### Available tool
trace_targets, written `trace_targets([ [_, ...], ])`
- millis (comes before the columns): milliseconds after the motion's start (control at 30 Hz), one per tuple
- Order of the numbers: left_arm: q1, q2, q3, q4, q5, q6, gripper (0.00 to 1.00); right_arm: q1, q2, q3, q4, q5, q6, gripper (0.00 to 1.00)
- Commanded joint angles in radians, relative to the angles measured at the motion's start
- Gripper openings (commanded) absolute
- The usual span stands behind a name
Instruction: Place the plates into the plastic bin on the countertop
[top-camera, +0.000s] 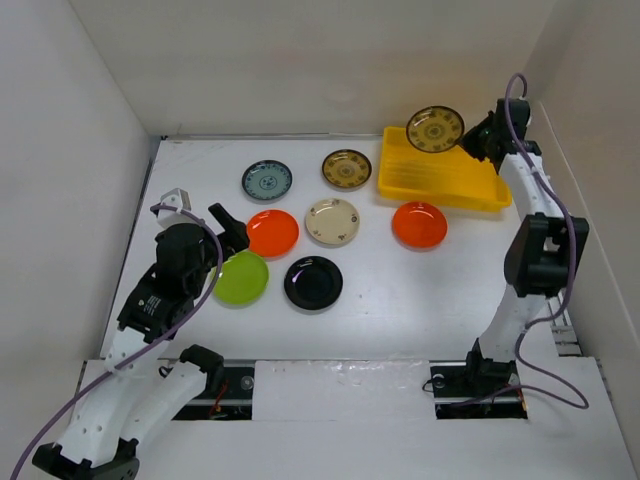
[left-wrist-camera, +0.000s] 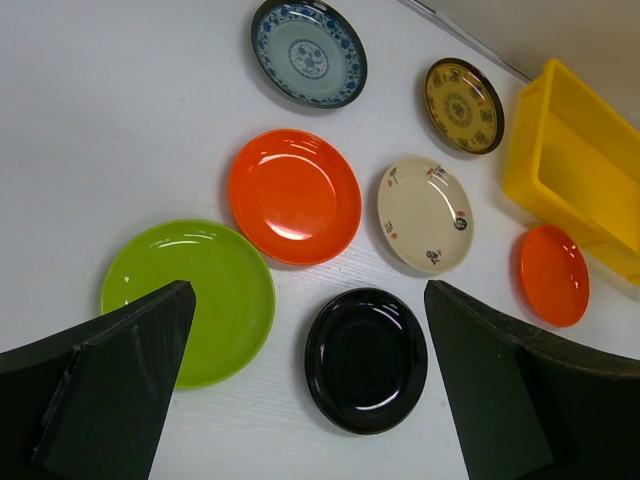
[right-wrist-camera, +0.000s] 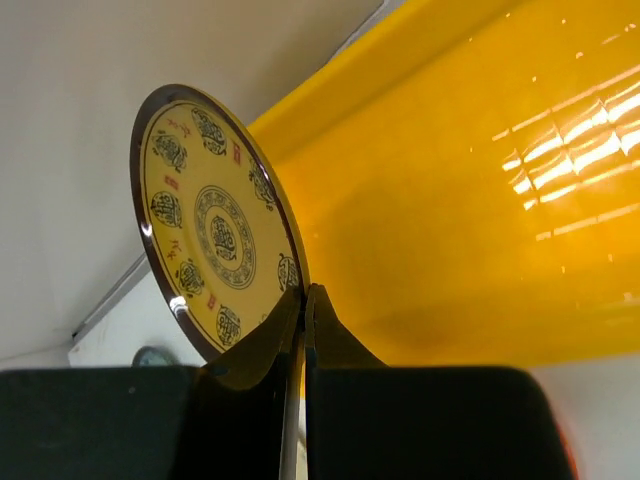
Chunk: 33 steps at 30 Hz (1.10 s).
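**Countertop** (top-camera: 400, 320): white and walled, it carries everything listed here.

**Bin** (top-camera: 445, 185): yellow tray at the far right. No plate shows inside it.

**Right claw** (top-camera: 472, 140): raised over the bin's far side, pinching the gold plate (top-camera: 435, 128) on edge by its lower rim.

**Left claw** (top-camera: 232, 228): spread wide and holding nothing, at the left by the green plate (top-camera: 240, 277) and an orange plate.

**Loose plates:** seven lie flat left of the bin. Besides those two there are a black plate, a cream plate (top-camera: 332, 221), a teal plate (top-camera: 267, 180), a second gold plate (top-camera: 347, 168), and a second orange plate (top-camera: 419, 224) just beside the bin's near wall.

**Handling:** the held plate is best tipped flat and lowered close to the bin floor before release. Dropped on edge, it would likely roll or clatter. Setting it towards one end leaves room for the rest.

**Views:** only the right wrist shows the pinch on the rim and the ribbed bin floor. Only the left wrist shows the spread clearly. Only the top view places the held plate relative to the bin.
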Motion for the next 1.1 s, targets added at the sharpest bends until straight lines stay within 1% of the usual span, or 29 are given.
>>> trace_targets([
  [0,0.006,-0.003,-0.001,0.03,0.006,0.02,1.0,-0.023,0.165,0.152,-0.027,-0.162,-0.033,0.0],
  [33,0.006,-0.003,-0.001,0.041,0.006,0.02,1.0,-0.034,0.203,0.192,-0.082,-0.173,-0.033,0.0],
  [67,0.006,0.006,-0.001,0.041,0.018,0.02,1.0,-0.034,0.236,0.244,-0.091,-0.182,-0.033,0.0],
  [100,0.006,0.006,-0.001,0.041,0.018,0.02,1.0,-0.034,0.268,0.244,-0.082,-0.182,-0.042,0.0],
  [233,0.006,0.026,-0.001,0.041,0.018,0.029,1.0,-0.034,0.279,0.212,-0.022,-0.21,-0.024,0.0],
  [300,0.006,0.035,-0.001,0.041,0.028,0.029,1.0,-0.025,0.297,0.23,-0.01,-0.219,-0.024,0.0],
  [367,0.006,0.035,-0.001,0.041,0.028,0.029,1.0,-0.016,0.333,0.255,-0.021,-0.23,-0.037,0.33],
  [400,0.006,0.035,-0.001,0.041,0.028,0.029,1.0,-0.002,0.342,0.269,-0.034,-0.23,-0.051,0.58],
  [467,0.006,0.035,-0.001,0.041,0.028,0.029,1.0,0.009,0.342,0.269,-0.035,-0.245,-0.051,0.65],
  [500,0.006,0.035,-0.001,0.041,0.028,0.029,1.0,0.009,0.318,0.249,0.011,-0.245,-0.051,0.66],
  [533,0.006,0.035,-0.001,0.041,0.028,0.029,1.0,0.009,0.298,0.2,0.024,-0.23,-0.038,0.99],
  [633,0.006,0.035,-0.001,0.041,0.028,0.029,1.0,0.009,0.2,0.122,0.012,-0.162,-0.028,1.0],
  [667,0.006,0.035,-0.001,0.041,0.028,0.029,1.0,0.009,0.122,0.084,0.011,-0.149,-0.028,1.0],
  [700,0.006,0.035,-0.001,0.041,0.028,0.029,1.0,0.02,0.068,0.033,0.021,-0.101,-0.019,1.0],
  [733,0.006,0.026,-0.001,0.041,0.028,0.029,1.0,0.039,0.011,-0.096,0.045,-0.072,-0.019,1.0],
  [767,0.006,0.026,-0.001,0.041,0.028,0.029,1.0,0.05,-0.049,-0.172,0.071,-0.054,-0.007,1.0],
  [800,0.006,0.026,-0.001,0.041,0.028,0.029,1.0,0.06,-0.16,-0.244,0.099,-0.041,0.014,1.0],
  [833,0.006,0.026,-0.001,0.041,0.028,0.029,1.0,0.06,-0.207,-0.31,0.117,-0.021,0.027,1.0],
  [867,0.006,0.017,-0.001,0.041,0.028,0.029,1.0,0.072,-0.244,-0.432,0.145,-0.021,0.036,1.0],
  [900,0.006,0.017,-0.001,0.041,0.028,0.029,1.0,0.072,-0.296,-0.484,0.145,-0.033,0.077,1.0],
  [933,0.006,0.017,-0.001,0.041,0.038,0.029,1.0,0.06,-0.314,-0.537,0.162,-0.065,0.091,1.0],
  [967,0.006,0.017,-0.001,0.052,0.038,0.029,1.0,0.049,-0.327,-0.635,0.195,-0.082,0.102,1.0],
  [1067,0.006,0.017,-0.001,0.052,0.048,0.038,1.0,0.04,-0.348,-0.752,0.258,-0.11,0.14,0.98],
])
